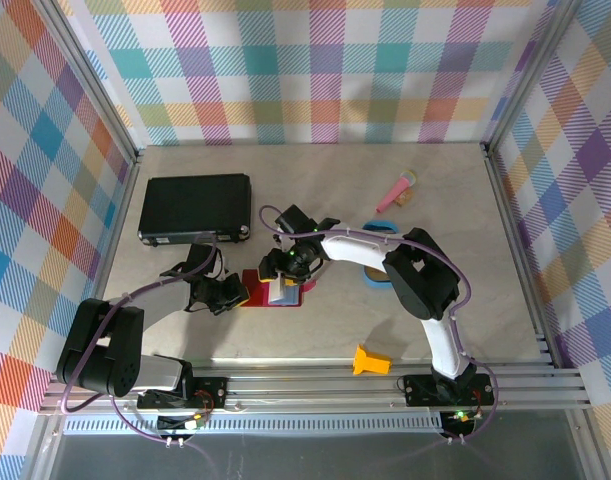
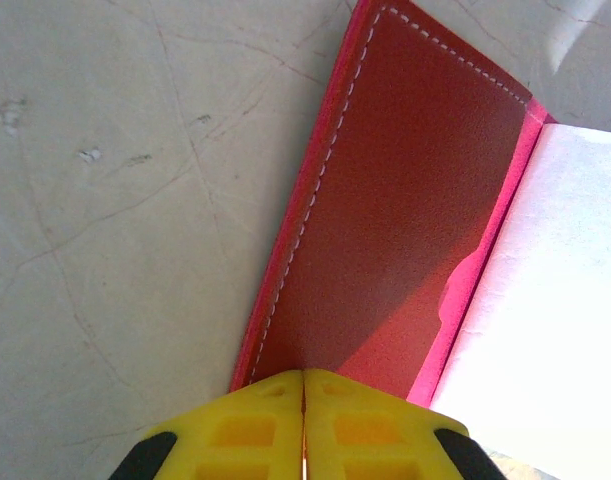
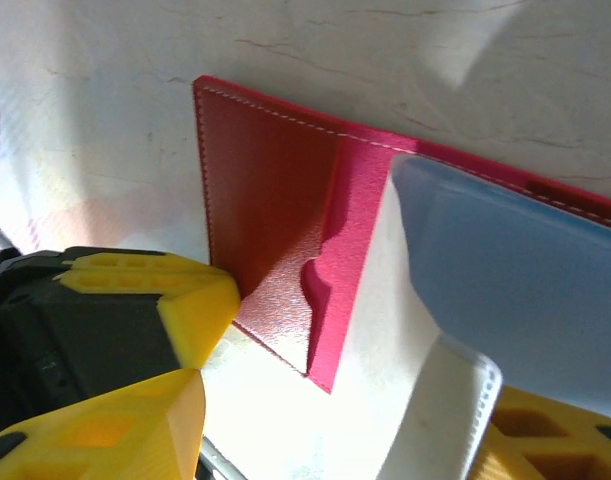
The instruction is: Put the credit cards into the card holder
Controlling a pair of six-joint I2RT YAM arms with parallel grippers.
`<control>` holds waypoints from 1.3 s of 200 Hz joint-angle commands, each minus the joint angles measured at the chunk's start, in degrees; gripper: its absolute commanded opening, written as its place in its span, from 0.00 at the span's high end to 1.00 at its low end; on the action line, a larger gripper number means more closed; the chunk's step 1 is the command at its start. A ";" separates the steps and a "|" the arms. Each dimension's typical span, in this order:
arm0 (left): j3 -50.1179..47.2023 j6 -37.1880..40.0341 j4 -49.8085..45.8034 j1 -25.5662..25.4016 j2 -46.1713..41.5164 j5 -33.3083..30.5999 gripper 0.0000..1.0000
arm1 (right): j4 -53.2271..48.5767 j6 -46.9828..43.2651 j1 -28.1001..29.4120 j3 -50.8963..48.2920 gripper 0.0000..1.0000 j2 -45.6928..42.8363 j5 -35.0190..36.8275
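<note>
— Near edge?
— Orange block (image 1: 371,360) by the front rail, well apart from the work, with bare table (image 1: 315,335) between
— Grippers?
— Left gripper (image 2: 303,378) closed and empty, tips on the open red flap of the holder (image 2: 385,220), mid-table. Right gripper (image 3: 345,405) part open over the inner pocket, blue inner sleeve by one finger; whether it grips, cannot tell
— Beyond?
— Tray (image 1: 373,281) under the right arm, black case (image 1: 195,208) behind the left, pink item (image 1: 396,189) far back
</note>
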 commanded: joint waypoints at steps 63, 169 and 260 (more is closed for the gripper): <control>2.55 -0.29 -6.76 0.52 -1.91 -0.74 0.89 | 13.33 3.99 1.07 -1.76 0.41 -0.72 -9.02; 4.57 -3.97 -16.10 1.26 -10.53 -0.02 0.86 | 19.93 10.53 1.71 1.52 0.39 5.77 -9.99; -1.32 -9.79 -8.66 1.46 -14.65 5.66 0.86 | 12.40 11.64 3.26 5.37 0.39 8.93 -1.49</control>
